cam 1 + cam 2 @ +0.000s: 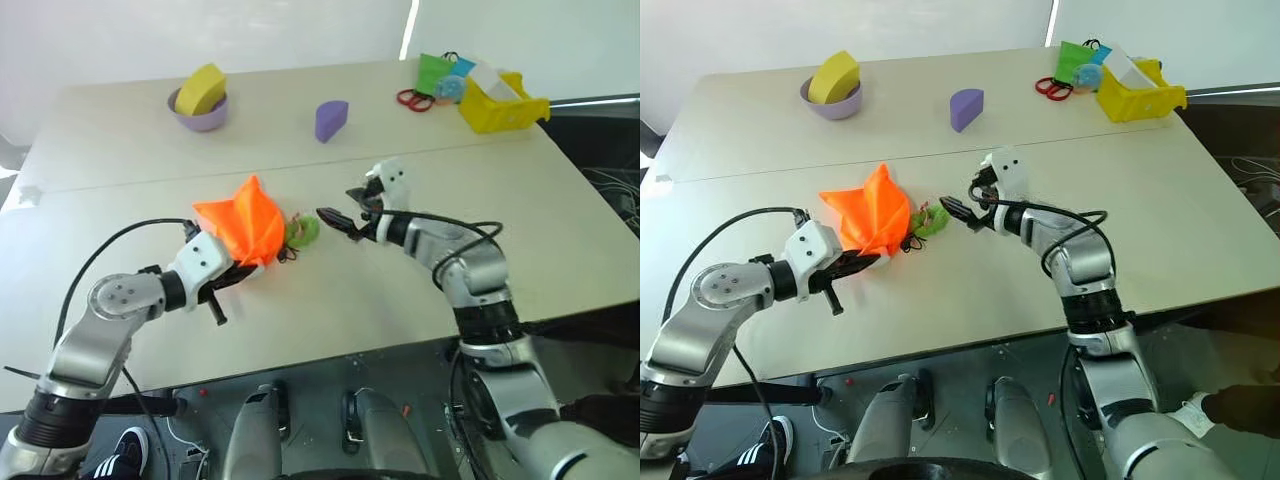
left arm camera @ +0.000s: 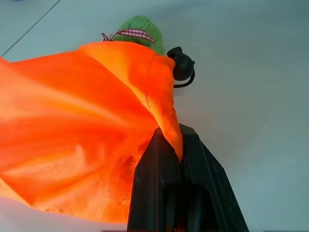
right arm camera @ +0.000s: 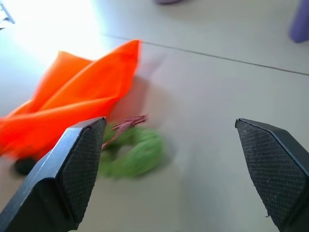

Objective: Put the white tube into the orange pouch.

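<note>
Notably, left gripper [image 2: 179,159] clamped orange pouch [image 1: 243,228] edge, arm bent low over table [image 1: 560,220]; right gripper [image 1: 345,206] spread wide, empty, angled toward pouch.

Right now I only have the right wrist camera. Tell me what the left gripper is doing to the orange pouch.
Observer: The left gripper is shut on a fold at the orange pouch's edge.
Operator: Say where the green ring sits, seen from the head.
Observer: The green ring lies on the table between the pouch and your open right gripper, on the pouch's right side.
Operator: Name what stands at the far right corner.
Observer: A yellow bin, with a green bag just to its left.
</note>
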You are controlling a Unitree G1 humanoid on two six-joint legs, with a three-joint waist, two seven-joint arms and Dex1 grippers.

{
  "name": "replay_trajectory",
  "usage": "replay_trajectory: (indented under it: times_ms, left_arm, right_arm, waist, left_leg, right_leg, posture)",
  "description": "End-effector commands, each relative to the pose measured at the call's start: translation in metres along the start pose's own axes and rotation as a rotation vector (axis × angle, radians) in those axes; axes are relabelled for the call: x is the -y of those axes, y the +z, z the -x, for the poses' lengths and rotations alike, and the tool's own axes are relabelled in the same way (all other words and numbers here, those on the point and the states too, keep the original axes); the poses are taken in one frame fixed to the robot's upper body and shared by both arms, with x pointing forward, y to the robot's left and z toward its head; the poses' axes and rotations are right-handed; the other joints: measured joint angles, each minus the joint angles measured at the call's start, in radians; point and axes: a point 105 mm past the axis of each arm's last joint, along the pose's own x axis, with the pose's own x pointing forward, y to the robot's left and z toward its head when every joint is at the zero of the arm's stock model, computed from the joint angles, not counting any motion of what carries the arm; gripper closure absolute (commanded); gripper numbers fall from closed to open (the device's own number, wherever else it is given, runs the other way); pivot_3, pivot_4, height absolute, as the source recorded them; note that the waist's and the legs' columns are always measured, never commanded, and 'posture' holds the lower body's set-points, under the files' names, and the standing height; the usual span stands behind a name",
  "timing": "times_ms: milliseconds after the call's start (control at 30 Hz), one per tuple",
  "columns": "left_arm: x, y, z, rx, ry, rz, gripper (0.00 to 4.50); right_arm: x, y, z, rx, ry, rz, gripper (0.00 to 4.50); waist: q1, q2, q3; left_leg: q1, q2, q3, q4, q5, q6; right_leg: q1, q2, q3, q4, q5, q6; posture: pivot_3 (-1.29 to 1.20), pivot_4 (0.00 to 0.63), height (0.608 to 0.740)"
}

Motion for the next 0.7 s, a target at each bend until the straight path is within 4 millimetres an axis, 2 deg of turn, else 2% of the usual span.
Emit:
replay_trajectory:
  times_ms: [33, 133, 333, 667, 700]
  left_arm:
    - [0.001, 0.003, 0.0, 0.013, 0.004, -0.017, 4.5]
    - [0.002, 0.004, -0.001, 0.021, 0.006, -0.009, 4.5]
    - [0.002, 0.006, -0.003, 0.034, 0.016, -0.003, 4.5]
    - [0.003, 0.008, -0.005, 0.045, 0.024, 0.007, 4.5]
    - [0.004, 0.008, -0.005, 0.047, 0.024, 0.007, 4.5]
  right_arm:
    - [-0.01, 0.008, -0.008, 0.029, 0.03, 0.022, 0.04]
    - [-0.026, 0.001, -0.02, -0.008, 0.06, 0.055, 0.04]
    - [-0.031, -0.006, -0.032, -0.075, 0.054, 0.085, 0.04]
    - [-0.018, -0.029, -0.037, -0.209, 0.014, 0.184, 0.04]
    - [-0.016, -0.029, -0.036, -0.215, 0.01, 0.177, 0.27]
  waist:
    - [0.002, 0.0, 0.0]
    - [-0.002, 0.0, 0.0]
    - [-0.002, 0.0, 0.0]
    - [-0.003, 0.0, 0.0]
    - [-0.003, 0.0, 0.0]
  left_leg:
    - [0.0, 0.0, 0.001, 0.0, 0.0, 0.0]
    - [0.0, 0.0, 0.002, 0.001, 0.0, 0.0]
    - [0.0, 0.001, 0.002, 0.002, 0.0, 0.0]
    - [0.0, 0.001, 0.002, 0.001, 0.0, 0.0]
    - [0.0, 0.001, 0.002, 0.001, 0.0, 0.0]
  right_leg:
    - [0.0, 0.0, 0.0, 0.0, 0.001, 0.002]
    - [0.0, 0.0, 0.0, 0.0, 0.001, 0.003]
    - [-0.001, 0.001, -0.001, 0.002, 0.002, 0.004]
    - [-0.001, 0.0, -0.001, 0.001, 0.002, 0.003]
    - [-0.001, 0.0, -0.001, 0.002, 0.002, 0.004]
  posture:
    - [0.0, 0.15, 0.74]
    - [0.0, 0.15, 0.74]
    - [0.0, 0.15, 0.74]
    - [0.0, 0.15, 0.74]
    - [0.0, 0.15, 0.74]
